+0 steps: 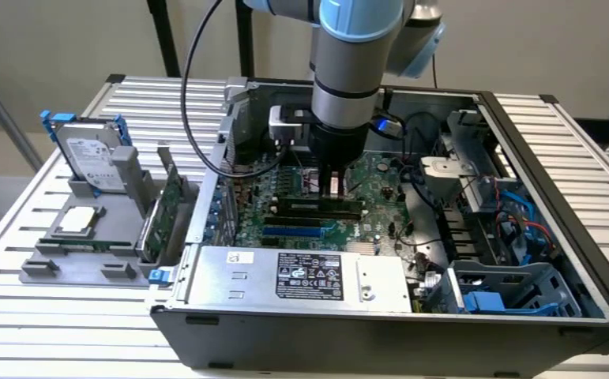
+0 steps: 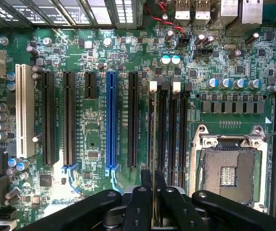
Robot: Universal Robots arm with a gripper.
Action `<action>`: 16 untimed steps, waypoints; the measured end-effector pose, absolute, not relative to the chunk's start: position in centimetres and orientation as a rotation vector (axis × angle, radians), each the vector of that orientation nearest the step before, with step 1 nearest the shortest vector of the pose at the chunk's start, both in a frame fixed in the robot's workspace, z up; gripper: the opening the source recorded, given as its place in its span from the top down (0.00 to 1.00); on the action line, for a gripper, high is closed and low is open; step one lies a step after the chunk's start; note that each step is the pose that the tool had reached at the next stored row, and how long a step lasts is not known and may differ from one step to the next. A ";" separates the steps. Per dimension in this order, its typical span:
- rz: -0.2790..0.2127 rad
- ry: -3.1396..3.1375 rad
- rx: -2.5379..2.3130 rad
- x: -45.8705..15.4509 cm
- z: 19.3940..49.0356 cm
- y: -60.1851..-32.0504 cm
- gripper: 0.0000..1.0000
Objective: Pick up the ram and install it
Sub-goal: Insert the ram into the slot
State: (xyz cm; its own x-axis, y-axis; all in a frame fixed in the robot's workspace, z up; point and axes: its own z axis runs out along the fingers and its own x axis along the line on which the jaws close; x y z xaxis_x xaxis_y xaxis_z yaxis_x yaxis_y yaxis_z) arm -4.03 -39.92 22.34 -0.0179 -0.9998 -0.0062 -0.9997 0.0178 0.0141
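Note:
My gripper (image 1: 332,186) hangs low inside the open computer case (image 1: 557,158), over the motherboard (image 1: 373,181). In the wrist view its black fingers (image 2: 140,202) are shut on the ram (image 2: 153,134). The ram shows edge-on as a thin vertical line. It lines up with the memory slot that has a white latch (image 2: 152,85), the outermost of the black memory slots (image 2: 164,130). Whether its lower edge touches the slot cannot be told.
The bare CPU socket (image 2: 229,175) lies beside the memory slots, and a blue expansion slot (image 2: 111,120) on their other side. On the exterior view's left, a grey holder (image 1: 83,260) carries a hard drive (image 1: 92,158) and a green expansion card (image 1: 162,213). The power supply (image 1: 294,276) fills the left and middle of the case's near side.

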 end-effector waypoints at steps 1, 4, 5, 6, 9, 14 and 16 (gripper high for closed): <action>-0.023 -2.237 2.198 -4.0 22.3 -39.9 1.00; -0.023 -2.237 2.198 -4.0 22.3 -39.8 1.00; -0.023 -2.237 2.198 -4.0 22.3 -39.8 1.00; -0.022 -2.237 2.197 -4.0 22.3 -39.8 1.00; -0.020 -2.236 2.196 -4.0 22.3 -39.8 1.00; -0.017 -2.235 2.195 -4.0 22.0 -39.8 1.00; -0.017 -2.234 2.195 -4.0 22.0 -39.8 1.00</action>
State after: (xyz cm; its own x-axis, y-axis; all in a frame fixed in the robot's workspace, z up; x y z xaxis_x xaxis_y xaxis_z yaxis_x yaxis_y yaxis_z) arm -4.05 -39.81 22.00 -0.0180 -0.9998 -0.0006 -0.9997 0.0179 0.0143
